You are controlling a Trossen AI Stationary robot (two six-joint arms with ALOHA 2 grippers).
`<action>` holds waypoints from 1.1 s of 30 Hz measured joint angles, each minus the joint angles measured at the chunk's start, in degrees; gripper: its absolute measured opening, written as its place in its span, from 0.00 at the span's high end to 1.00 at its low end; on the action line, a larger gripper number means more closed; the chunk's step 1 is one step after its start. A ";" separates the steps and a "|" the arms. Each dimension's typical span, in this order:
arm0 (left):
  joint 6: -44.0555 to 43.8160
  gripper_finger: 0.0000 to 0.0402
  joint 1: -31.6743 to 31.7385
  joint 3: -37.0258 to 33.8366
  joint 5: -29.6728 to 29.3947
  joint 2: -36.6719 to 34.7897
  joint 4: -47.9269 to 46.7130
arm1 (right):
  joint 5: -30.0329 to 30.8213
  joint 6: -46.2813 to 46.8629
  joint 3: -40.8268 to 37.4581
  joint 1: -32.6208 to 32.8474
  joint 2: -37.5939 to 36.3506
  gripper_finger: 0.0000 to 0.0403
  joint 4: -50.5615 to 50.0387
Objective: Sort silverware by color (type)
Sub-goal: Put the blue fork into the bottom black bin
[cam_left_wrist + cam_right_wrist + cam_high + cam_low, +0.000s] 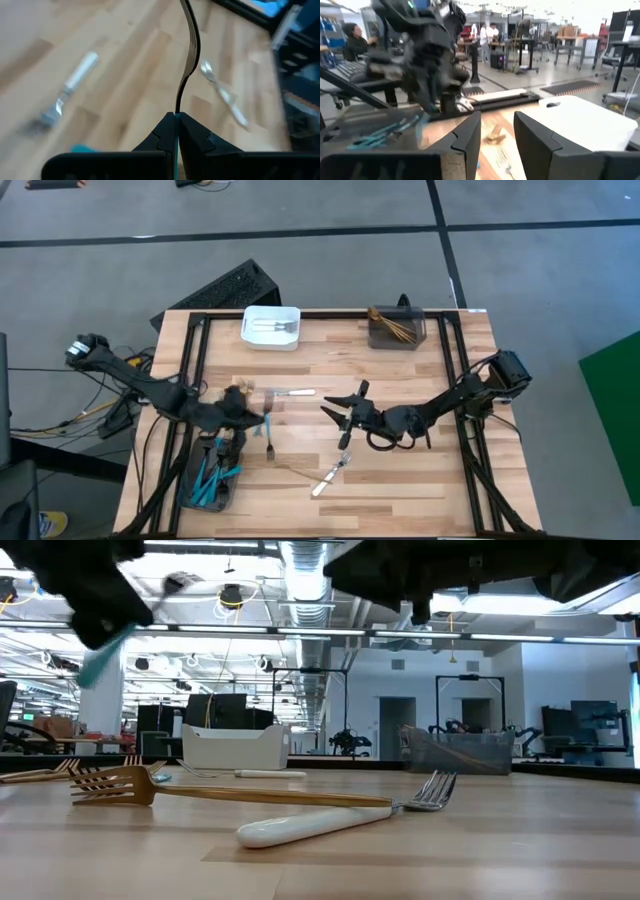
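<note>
Blue-handled piece point(190, 45) is pinched near its neck by the left gripper point(176, 116). The fingers are closed tight on it and it sticks out long and thin past the tips; it's a fork. In the low view it hangs up in the air point(100, 660), off the table, and from above the left gripper point(240, 412) sits near the dark grey bin point(190, 480) where the other blue ones point(212, 475) lie.

Biggest worry IMO: a grip on a skinny handle could let it swivel or slip, so it might land on the table point(400, 480) or catch the bin's rim rather than go in.

Right gripper point(345, 412) hovers mid-table with its fingers apart and nothing in them. It's fairly near the left one, so if both go for the middle they could bump.

Also, a gold fork point(200, 792) lies across a white-handled fork point(330, 820) near the front. Grabbing one will probably drag the other, or pick up both. The white bin point(250, 330) and the gold-filled bin point(420, 330) are at the far edge, so that's a long carry.
</note>
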 joint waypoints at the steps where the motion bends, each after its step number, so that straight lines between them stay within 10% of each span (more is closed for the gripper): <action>1: -1.66 1.00 -1.54 0.00 -0.06 -1.08 -0.84 | 0.00 0.70 -0.02 -0.15 0.04 0.65 -0.96; 33: -47.46 1.00 -37.14 0.09 -1.49 0.65 -17.63 | -0.72 7.06 -0.02 -2.91 0.07 0.64 -4.16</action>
